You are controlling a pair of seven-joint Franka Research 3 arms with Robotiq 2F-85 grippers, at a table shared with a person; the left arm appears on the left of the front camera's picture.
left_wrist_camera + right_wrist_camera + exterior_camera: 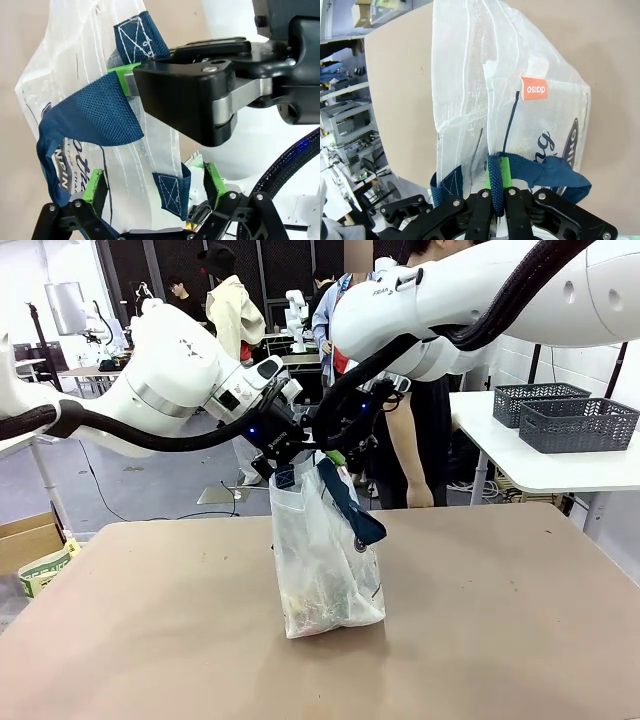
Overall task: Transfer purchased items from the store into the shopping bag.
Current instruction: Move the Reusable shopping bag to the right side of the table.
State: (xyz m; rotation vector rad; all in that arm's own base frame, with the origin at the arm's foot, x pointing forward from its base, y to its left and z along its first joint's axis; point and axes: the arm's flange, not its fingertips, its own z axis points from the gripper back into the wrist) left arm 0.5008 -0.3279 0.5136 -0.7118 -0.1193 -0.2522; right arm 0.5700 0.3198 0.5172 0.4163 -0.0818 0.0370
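front: across table [500, 640] toward far side | both wrists: looking down, very close | shared: shopping bag [325, 560]

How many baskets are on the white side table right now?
2, both dark grey lattice, on the white side table at far right: the rear basket and the front basket, just right of it and overlapping it in view. More may lie beyond the picture edge.

Brown surface [520, 620] in front of us, matte with a few faint marks. One thing stands on it: the shopping bag [322, 570], upright, its base resting on the top straight below the left end effector [284, 465] and the right end effector [335, 455]. Well off past the right end effector, a separate white surface [540, 472] carries two dark grey lattice baskets [578, 425], close together.
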